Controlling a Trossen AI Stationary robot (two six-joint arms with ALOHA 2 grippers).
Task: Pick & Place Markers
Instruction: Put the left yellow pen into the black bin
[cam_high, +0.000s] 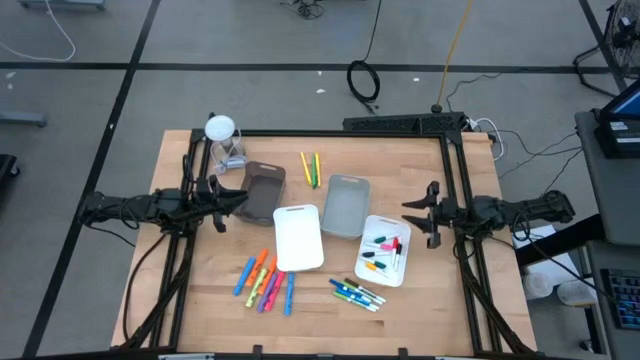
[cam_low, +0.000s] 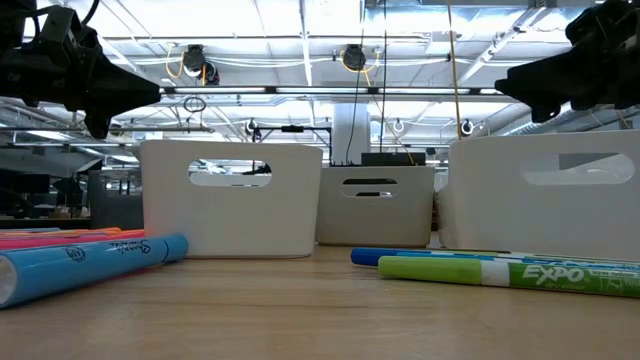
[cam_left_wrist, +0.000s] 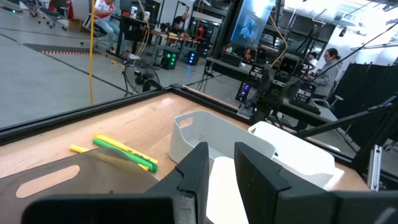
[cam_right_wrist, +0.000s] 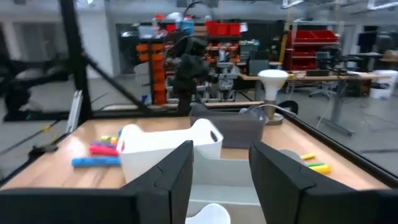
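The right gripper (cam_right_wrist: 221, 180) hangs with fingers parted above white trays (cam_right_wrist: 168, 144); coloured markers (cam_right_wrist: 99, 152) lie beyond.

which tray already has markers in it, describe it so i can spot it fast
Start at the wooden table and go to its right side, beside the right gripper. The white tray there holds several markers; the neighbouring trays hold none.
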